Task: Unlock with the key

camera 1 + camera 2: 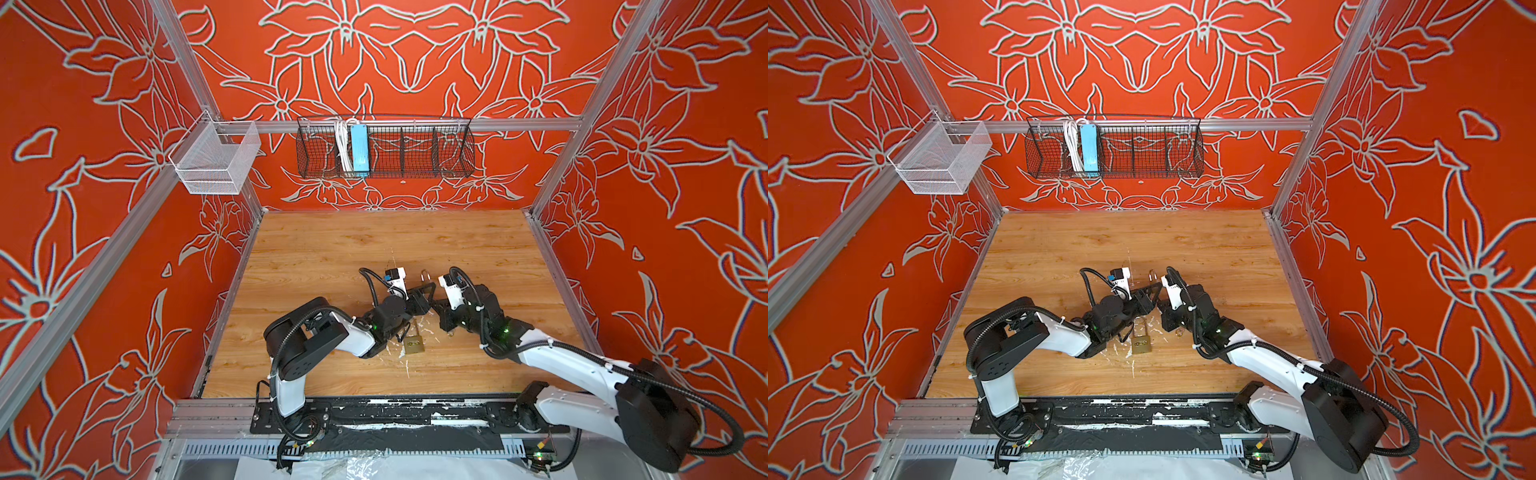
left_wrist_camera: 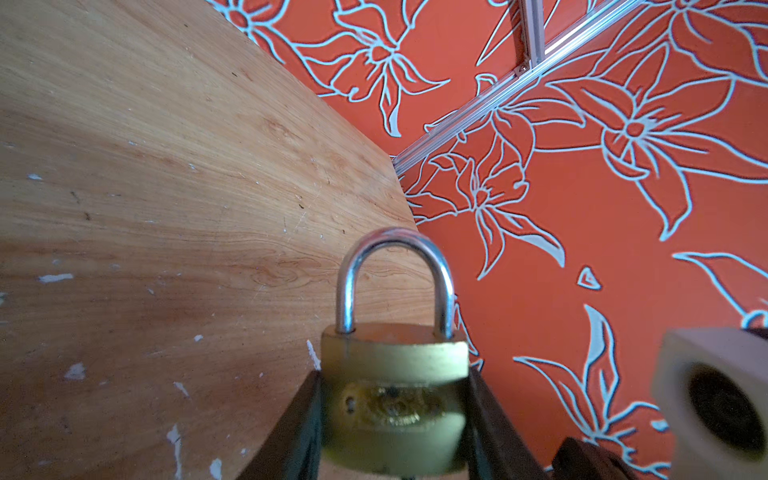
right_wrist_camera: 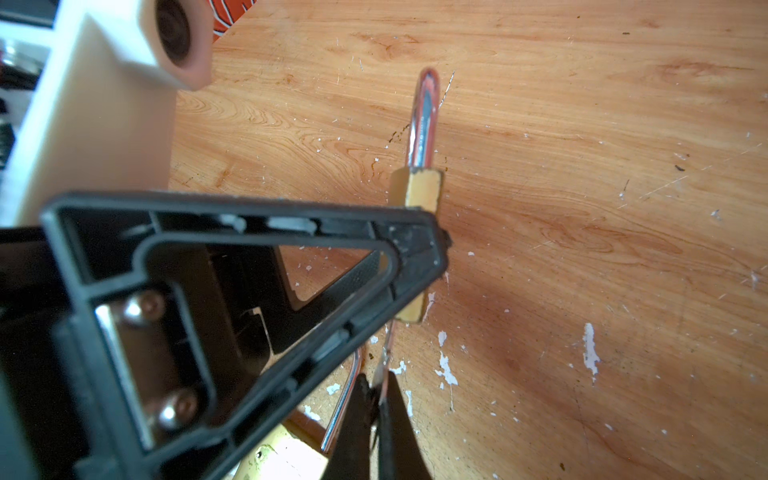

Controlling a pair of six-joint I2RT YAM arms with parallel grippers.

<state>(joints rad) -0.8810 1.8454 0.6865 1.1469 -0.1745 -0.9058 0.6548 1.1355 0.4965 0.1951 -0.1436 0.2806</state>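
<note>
A brass padlock [image 2: 395, 399] with a steel shackle [image 2: 395, 282] is held up off the wooden table, and my left gripper [image 2: 395, 395] is shut on its body. In both top views only the shackle [image 1: 424, 274] [image 1: 1152, 274] shows above the left gripper [image 1: 424, 291]. In the right wrist view the padlock [image 3: 417, 191] is edge-on behind the left finger frame. My right gripper [image 3: 378, 399] is shut on the thin metal key [image 3: 386, 353]. The key's blade reaches the padlock's underside; whether it is inside, I cannot tell. The right gripper [image 1: 434, 305] meets the left one mid-table.
A second brass padlock [image 1: 415, 345] [image 1: 1141, 345] lies flat on the table [image 1: 332, 257] just below the grippers. A black wire basket [image 1: 384, 151] hangs on the back frame and a white mesh basket [image 1: 216, 160] on the left side rail. Red patterned walls enclose three sides.
</note>
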